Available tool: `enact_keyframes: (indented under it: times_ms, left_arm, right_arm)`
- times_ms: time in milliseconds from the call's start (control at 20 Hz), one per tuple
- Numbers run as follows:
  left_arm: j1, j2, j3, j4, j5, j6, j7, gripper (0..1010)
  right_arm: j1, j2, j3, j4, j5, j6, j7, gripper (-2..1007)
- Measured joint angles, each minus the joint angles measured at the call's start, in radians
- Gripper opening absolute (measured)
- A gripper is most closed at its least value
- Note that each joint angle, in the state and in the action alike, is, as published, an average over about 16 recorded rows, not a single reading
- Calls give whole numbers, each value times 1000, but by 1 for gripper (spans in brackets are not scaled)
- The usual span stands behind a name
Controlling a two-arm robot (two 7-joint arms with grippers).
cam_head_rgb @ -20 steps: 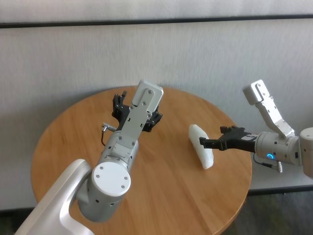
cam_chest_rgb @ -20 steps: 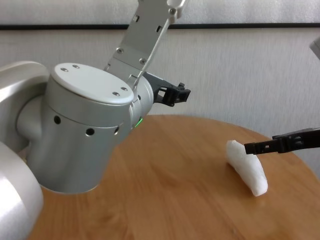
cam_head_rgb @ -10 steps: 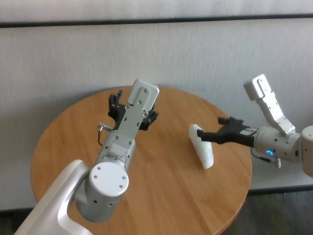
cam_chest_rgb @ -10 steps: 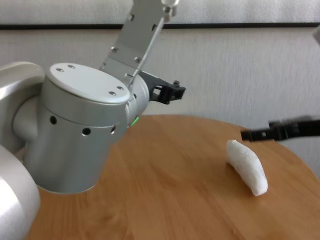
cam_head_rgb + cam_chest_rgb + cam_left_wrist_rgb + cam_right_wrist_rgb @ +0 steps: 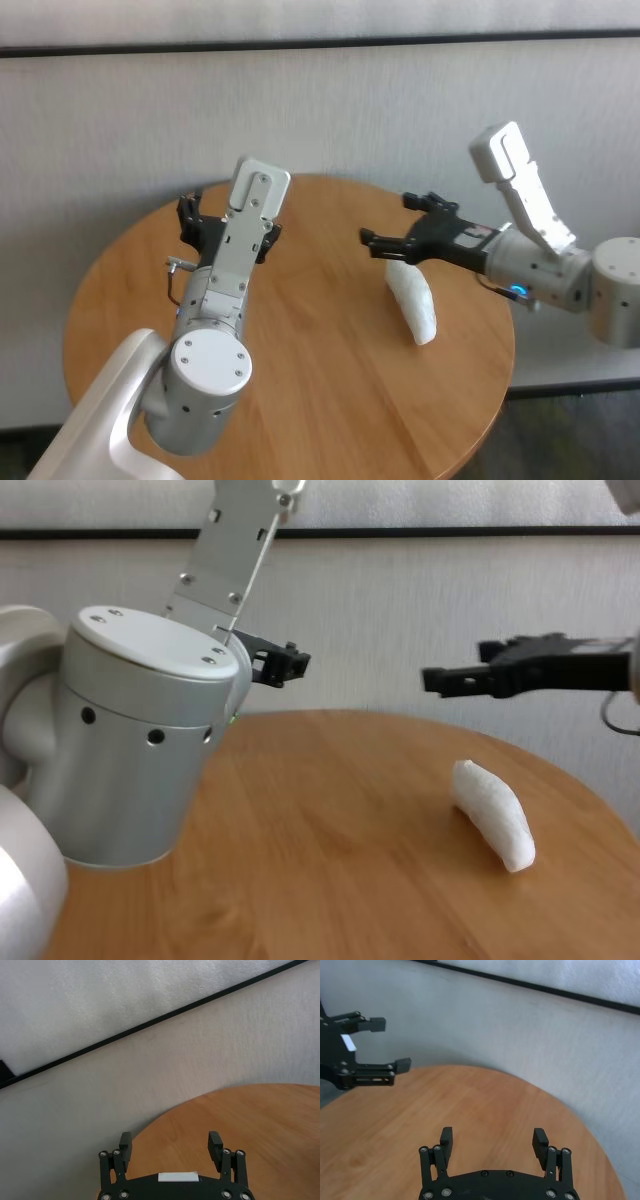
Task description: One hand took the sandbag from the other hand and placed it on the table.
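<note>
The white sandbag [image 5: 413, 305] lies on the round wooden table [image 5: 300, 360], right of centre; it also shows in the chest view [image 5: 493, 813]. My right gripper [image 5: 388, 222], on the wrist with the blue ring, hangs open and empty above the sandbag's far end, apart from it. Its jaws show spread in the right wrist view [image 5: 493, 1136] and in the chest view [image 5: 455, 667]. My left gripper [image 5: 228, 222], on the wrist with the green light, is open and empty above the table's far left [image 5: 170, 1140]. It also shows in the chest view [image 5: 285, 665].
A grey wall [image 5: 420, 110] with a black strip rises close behind the table. The sandbag lies a short way in from the table's right edge [image 5: 508, 345]. My left forearm [image 5: 140, 750] fills the left of the chest view.
My right gripper has let go of the sandbag, risen off it and swung toward the middle. My left gripper has drawn back to the left. The sandbag has stayed put.
</note>
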Motion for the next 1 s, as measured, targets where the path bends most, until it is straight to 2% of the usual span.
enact_keyframes:
  times_ms: [200, 500, 750, 1000]
  left_arm:
    - [8, -9, -20, -4, 20, 15, 25, 1000]
    - [13, -17, -39, -6, 43, 31, 44, 1000]
    - [15, -20, -45, -7, 54, 39, 49, 1000]
    - [14, -21, -45, -7, 55, 42, 48, 1000]
  right_arm:
    - [13, -33, -10, 1, -20, -31, 17, 1002]
    - [28, -73, -27, 9, -42, -44, 38, 1002]
    - [32, -88, -35, 9, -51, -42, 49, 1002]
    - [30, -88, -38, 5, -56, -36, 51, 1002]
